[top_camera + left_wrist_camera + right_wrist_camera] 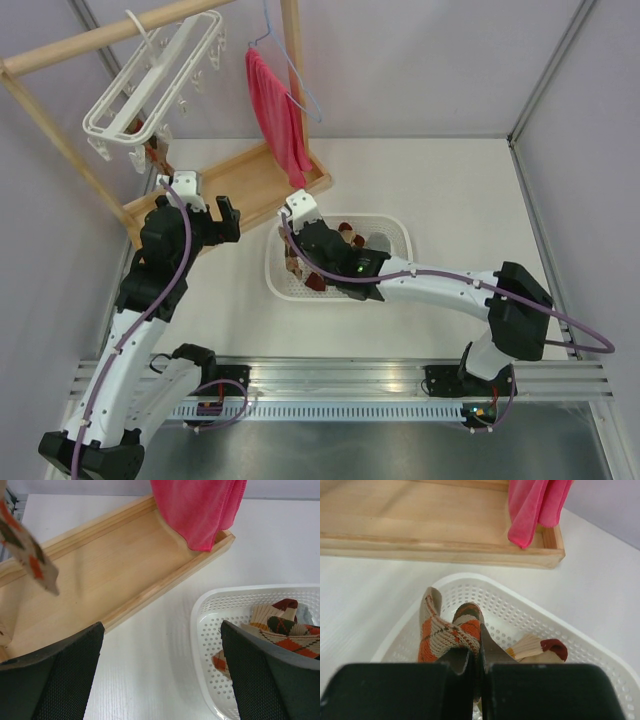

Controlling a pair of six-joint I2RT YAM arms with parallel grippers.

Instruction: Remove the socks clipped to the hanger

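1. Rack (100,42): a wooden rail over a tray base, spanning 9 to 12 o'clock in the top view. We list it as the support that keeps the laundry within the arms' reach.
2. Hanger (150,85): a white clip frame, hooked on the rail at 10 o'clock and tilted. It is nearly bare. One clipped sock (25,550) dangles at its lower end, so we judge the task unfinished.
3. Basket (402,232): white mesh, at centre, at 5 o'clock from the tray. It holds loose socks (282,625), argyle in brown, tan and red. We take it as the drop point.
4. Cloth (275,115): red, on a wire hanger (300,80) at 12 o'clock. It is not ours to move.
5. Left claw (162,675): fingers wide apart with nothing between them, hovering between tray and basket. It is likely placed to go for the clipped sock.
6. Right claw (476,657): fingers together, clamped on a held sock (445,630) that hangs over the basket's 9 o'clock end, probably for release.
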